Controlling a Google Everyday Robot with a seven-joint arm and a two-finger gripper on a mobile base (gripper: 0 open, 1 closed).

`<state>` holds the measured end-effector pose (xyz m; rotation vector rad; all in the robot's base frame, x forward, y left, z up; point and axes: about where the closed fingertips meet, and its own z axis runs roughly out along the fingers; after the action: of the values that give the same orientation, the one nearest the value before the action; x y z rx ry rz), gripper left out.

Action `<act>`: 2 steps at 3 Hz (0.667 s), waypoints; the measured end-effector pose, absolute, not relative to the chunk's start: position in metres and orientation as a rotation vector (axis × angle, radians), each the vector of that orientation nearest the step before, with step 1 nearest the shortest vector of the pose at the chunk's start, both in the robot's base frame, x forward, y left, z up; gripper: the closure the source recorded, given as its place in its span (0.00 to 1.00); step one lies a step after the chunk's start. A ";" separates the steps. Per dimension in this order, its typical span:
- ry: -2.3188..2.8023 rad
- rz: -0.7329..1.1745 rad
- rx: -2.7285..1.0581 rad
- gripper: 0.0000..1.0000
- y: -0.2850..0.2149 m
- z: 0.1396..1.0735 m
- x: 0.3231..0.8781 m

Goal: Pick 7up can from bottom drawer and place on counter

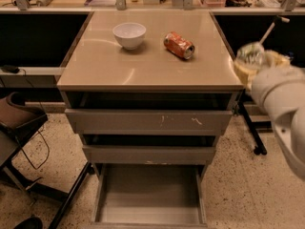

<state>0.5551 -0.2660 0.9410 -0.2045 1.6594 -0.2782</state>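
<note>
My gripper [257,63] is raised at the right of the cabinet, level with the counter's right edge, and is shut on the 7up can [249,55], a small green and silver can that looks blurred. The counter [143,66] is the beige top of the cabinet. The bottom drawer [150,197] is pulled open below, with a bare grey floor. My white arm [283,104] reaches in from the right.
A white bowl [129,34] and an orange-red can [179,45] lying on its side sit at the back of the counter. Two closed drawers [148,122] are above the open one. A dark chair [19,123] stands at the left, and a table leg [250,128] at the right.
</note>
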 end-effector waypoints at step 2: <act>1.599 -0.433 -0.162 1.00 -0.257 1.048 0.617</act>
<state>0.6171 -0.2574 1.0480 -0.1624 1.5989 -0.4334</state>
